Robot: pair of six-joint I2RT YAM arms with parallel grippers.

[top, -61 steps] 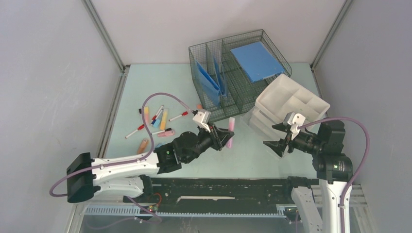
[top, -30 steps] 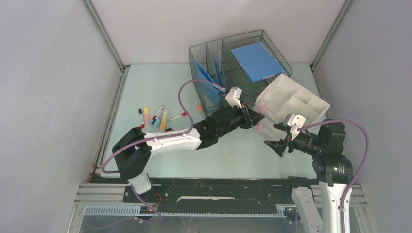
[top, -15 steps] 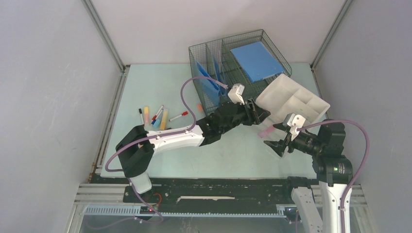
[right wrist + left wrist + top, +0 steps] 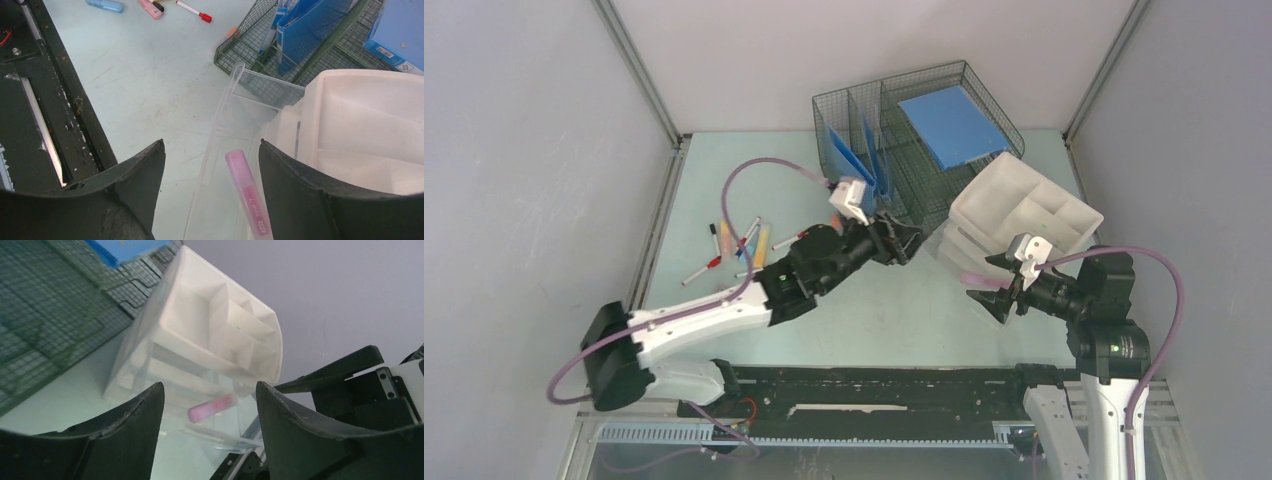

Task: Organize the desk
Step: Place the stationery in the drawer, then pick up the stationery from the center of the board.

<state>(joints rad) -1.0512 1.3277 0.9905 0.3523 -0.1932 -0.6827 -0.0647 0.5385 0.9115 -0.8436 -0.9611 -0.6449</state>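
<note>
Where the desk (image 4: pixel 724 170) lies beneath both arms, the left hand (image 4: pixel 902 240) has pulled back from the white organizer (image 4: pixel 1024 205), spread and empty; the right hand (image 4: pixel 987 285) is spread too. One pink highlighter (image 4: pixel 248 195) now lies in the clear drawer (image 4: pixel 220 130) just ahead of the right hand. Beyond, one wire basket (image 4: pixel 834 120) holds upright blue folders (image 4: pixel 852 168) and one flat blue box (image 4: pixel 952 122).

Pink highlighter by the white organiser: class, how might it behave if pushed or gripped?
The highlighter looks smooth and rounded, so it would probably roll or slip. Its short plastic body suggests it is stiff and light. On the clear drawer it may slide easily.
</note>
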